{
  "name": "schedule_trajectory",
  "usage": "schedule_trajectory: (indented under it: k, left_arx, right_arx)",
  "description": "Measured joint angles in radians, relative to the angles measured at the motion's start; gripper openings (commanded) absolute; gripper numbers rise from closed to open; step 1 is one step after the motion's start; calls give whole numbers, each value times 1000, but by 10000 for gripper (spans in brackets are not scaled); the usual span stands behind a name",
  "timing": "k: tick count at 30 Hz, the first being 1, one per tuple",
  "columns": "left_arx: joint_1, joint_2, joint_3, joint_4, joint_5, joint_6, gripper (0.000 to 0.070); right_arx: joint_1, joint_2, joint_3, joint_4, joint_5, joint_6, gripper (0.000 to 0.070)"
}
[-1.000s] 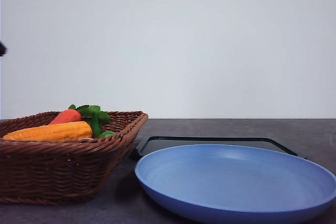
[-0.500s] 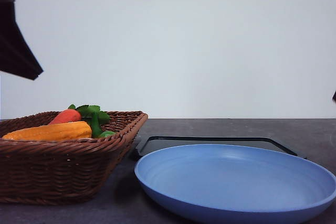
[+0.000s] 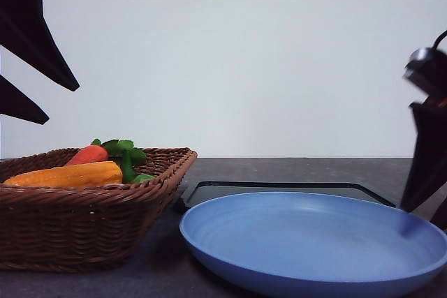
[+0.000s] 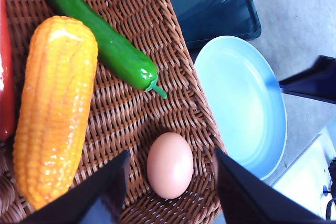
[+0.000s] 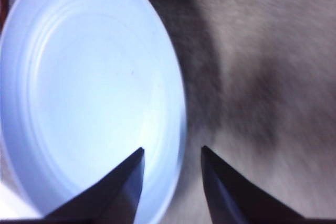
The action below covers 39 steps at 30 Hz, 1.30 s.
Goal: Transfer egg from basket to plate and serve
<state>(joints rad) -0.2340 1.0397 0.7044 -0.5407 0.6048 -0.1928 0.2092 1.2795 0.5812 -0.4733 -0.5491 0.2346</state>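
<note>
Pale wall with a socket behind a dark grey tabletop. Front view: you have the basket [image 3: 91,204] at near left, corn [image 3: 66,174] and carrot [image 3: 89,154] showing above its rim. The plate [image 3: 314,242] sits near right, just beside the basket, with a black tray [image 3: 279,190] behind it. Your left gripper [image 3: 31,85] hangs high over the basket, fingers spread. Your right gripper [image 3: 427,165] is at the plate's right rim; this view alone does not tell its state.

Left wrist view: the egg [image 4: 169,164] lies on the basket floor near the wall facing the plate, apart from the corn and the green pepper [image 4: 100,38]. The two fingers [image 4: 115,187] stand wide, one on each side of the egg, not touching it.

Right wrist view: fingers [image 5: 123,187] parted, straddling the plate rim [image 5: 176,129]; nothing held.

Handling, as a judgement: the egg looks light, rigid, smooth and likely slippery. It may crack if real. Take it across the short axis at its widest part and close gently. Expect it to roll on the weave if you nudge one side first.
</note>
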Motion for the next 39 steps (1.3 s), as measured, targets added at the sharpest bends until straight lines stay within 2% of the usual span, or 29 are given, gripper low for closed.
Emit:
schedule_trajectory:
  k: [3,9,13,18,22,26,31,33,39]
  left_arx:
    - [0,0,0,1,0,0,325]
    - [0,0,0,4,0,0,325]
    - [-5,0,0,7,0,0,330]
    - [-42,0,0,10,0,0,426]
    - [-99,0,0,11,-20,0,429]
    - [-200,5,0,29,-136,2,428]
    - [-343,48,4,65,-334,6,427]
    - [-379,81,7,66,-363,9,427]
    - [-425,178,8,93,-370,11,427]
  right_arx:
    - [21,45,0,35,0,10,176]
    - [27,73,0,44,0,32,0]
    - [26,62,0,37,0,39,0]
    - [8,-27,0,-23,3,39,0]
    - [-19,-117,0,-83,5,39,0]
    - [-47,-212,0,-147,5,39,0]
    - [-62,-303,0,-189,8,39,0]
    - [-66,-332,0,-200,9,39,0]
    - [-67,-384,0,-212,12,39,0]
